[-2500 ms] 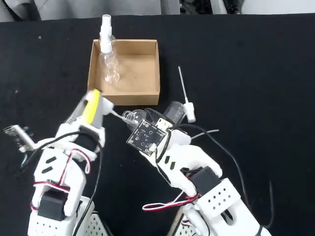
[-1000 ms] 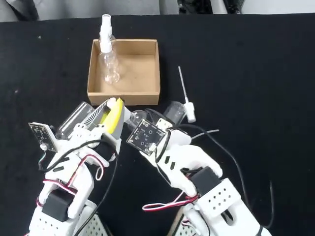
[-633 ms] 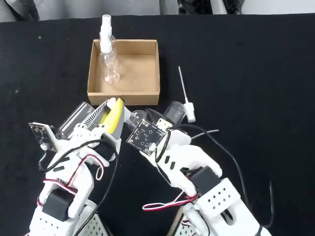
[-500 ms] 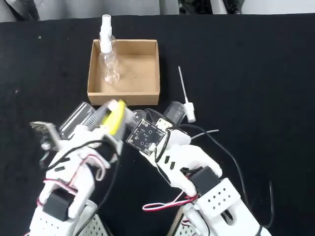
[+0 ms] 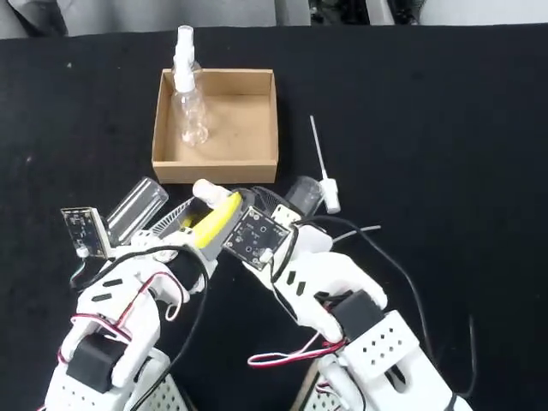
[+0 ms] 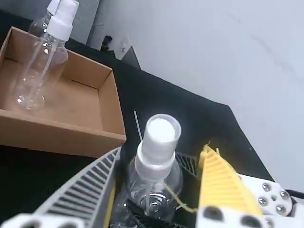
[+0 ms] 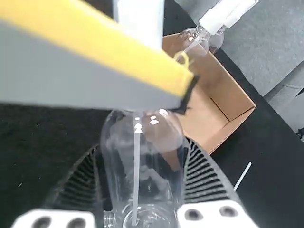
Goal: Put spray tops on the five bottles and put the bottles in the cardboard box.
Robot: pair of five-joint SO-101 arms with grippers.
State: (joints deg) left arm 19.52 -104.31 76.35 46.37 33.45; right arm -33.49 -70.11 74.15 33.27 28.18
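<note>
My right gripper (image 7: 142, 148) is shut on a clear bottle (image 7: 153, 135) held just in front of the cardboard box (image 5: 216, 172). A white spray top (image 6: 159, 138) sits on this bottle's neck, its thin tube hanging down inside. My left gripper (image 6: 161, 153) stands open around that top, the yellow finger (image 5: 218, 224) on one side and the grey ribbed finger (image 6: 90, 187) on the other, with small gaps showing. Two capped bottles stand inside the box at its left side.
A bare clear bottle (image 5: 137, 204) lies left of my left arm. Another topless bottle (image 5: 304, 193) and a loose spray top with a long tube (image 5: 325, 180) lie right of the box. Cables trail by the right arm (image 5: 325, 278).
The left gripper swung right from beside the box to over the bottle in the right gripper. The spray top it carried earlier now sits on that bottle. The right arm stayed put.
</note>
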